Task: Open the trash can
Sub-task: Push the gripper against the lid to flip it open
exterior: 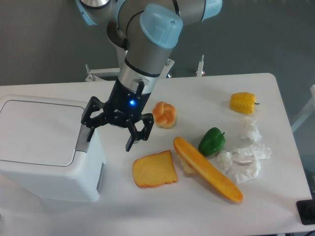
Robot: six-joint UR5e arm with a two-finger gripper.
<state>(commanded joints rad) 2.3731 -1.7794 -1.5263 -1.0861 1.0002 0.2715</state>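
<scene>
The trash can [42, 147] is a large white boxy bin at the left of the table, its flat lid down. A grey latch [81, 141] sits on its right edge. My gripper [109, 138] hangs open just right of the bin. Its left finger [88, 133] is at the grey latch; whether it touches I cannot tell. The right finger [131, 141] hangs over the table, and nothing is between the fingers.
A toast slice [154, 169] lies below the gripper, a long baguette [207, 169] to its right. A bun [165, 114] lies behind the toast; a green pepper [212, 140], a yellow pepper [243, 103] and crumpled white paper [244, 157] lie further right.
</scene>
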